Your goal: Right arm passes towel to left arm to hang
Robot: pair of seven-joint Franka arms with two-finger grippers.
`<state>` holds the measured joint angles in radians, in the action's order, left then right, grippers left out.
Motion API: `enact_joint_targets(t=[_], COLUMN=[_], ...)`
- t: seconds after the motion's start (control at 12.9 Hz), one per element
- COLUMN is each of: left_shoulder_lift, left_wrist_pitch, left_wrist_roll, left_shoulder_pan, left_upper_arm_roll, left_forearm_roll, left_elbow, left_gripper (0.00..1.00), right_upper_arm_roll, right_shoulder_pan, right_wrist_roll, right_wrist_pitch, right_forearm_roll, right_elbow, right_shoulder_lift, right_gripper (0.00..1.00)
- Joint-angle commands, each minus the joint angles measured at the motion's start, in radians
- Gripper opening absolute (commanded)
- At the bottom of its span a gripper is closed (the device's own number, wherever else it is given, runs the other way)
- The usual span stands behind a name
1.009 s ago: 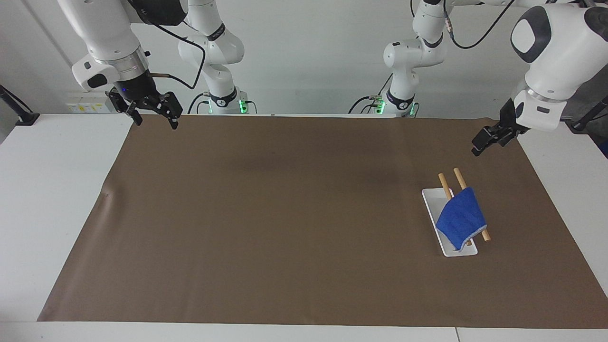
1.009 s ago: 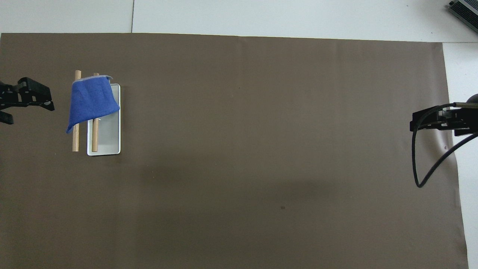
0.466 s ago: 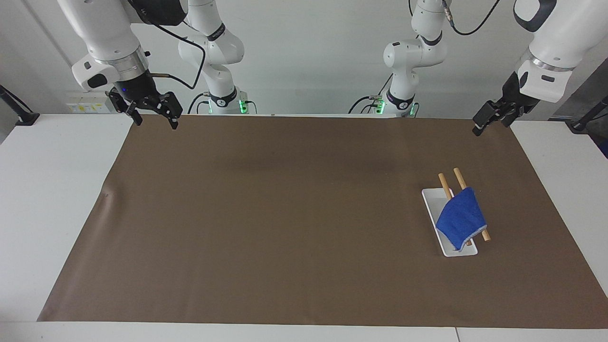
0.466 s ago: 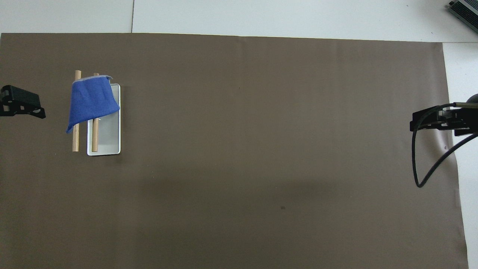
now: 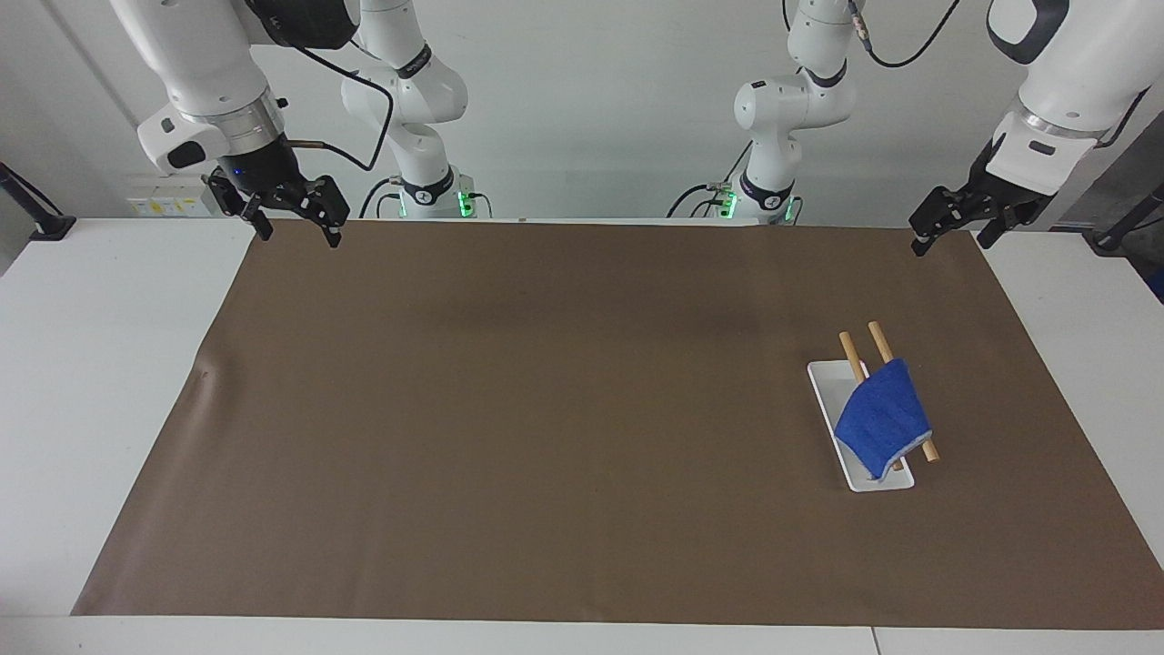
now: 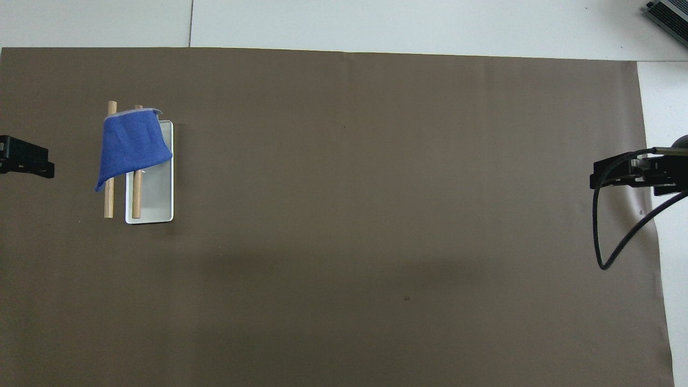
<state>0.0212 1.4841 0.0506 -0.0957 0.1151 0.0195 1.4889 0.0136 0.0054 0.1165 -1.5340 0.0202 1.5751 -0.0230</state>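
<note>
Here the towel (image 5: pixel 883 418) is draped over two wooden rods (image 5: pixel 878 341) that slope up from a small white tray (image 5: pixel 827 387), which lies on the brown mat (image 5: pixel 564 418) toward the left arm's end of the worktop (image 5: pixel 100 364). The cloth covers the end of the rods farther from the robots, one corner hanging down past the outer rod; the nearer ends of the rods stick out bare.

The left arm (image 5: pixel 1064 82) comes down from high at its own end, its forearm slanting steeply and its wrist bent so that the left gripper (image 5: pixel 946 232) hangs in the air over the mat's edge at that end, about midway along it. Its jaws are spread, holding nothing, and point down and slightly toward the middle of the worktop. It is well apart from the towel and the tray. In the overhead view only its tip (image 6: pixel 24 164) shows at the edge.

The right arm (image 5: pixel 195 73) waits at its own end, forearm nearly upright, a black cable (image 5: pixel 359 118) looping off its wrist. The right gripper (image 5: pixel 293 223) hovers over the mat's edge at that end, about midway along it, pointing down. Its jaws are spread too, and they grip nothing.
</note>
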Motion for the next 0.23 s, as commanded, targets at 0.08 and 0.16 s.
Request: enact_joint_targets(t=[0.08,0.16], left_shoulder_lift=[-0.015,-0.015], left_wrist_pitch=[0.013,0.015], left_wrist_roll=[-0.049,-0.049], left_shoulder_pan=[-0.002,-0.002], left_upper_arm_roll=[-0.002,-0.002], left_forearm_roll=[0.016,0.016], left_elbow=[0.022,0.021], left_gripper=[1.00,1.00], right_upper_arm_roll=[-0.006,-0.004], right_shoulder_pan=[-0.008,-0.008], right_wrist_roll=[-0.023,-0.023], right_wrist_pitch=[0.003,0.003], right_forearm_roll=[0.001,0.001], right_elbow=[-0.003,-0.003], right_shoulder_lift=[0.002,0.002], right_gripper=[1.00,1.00])
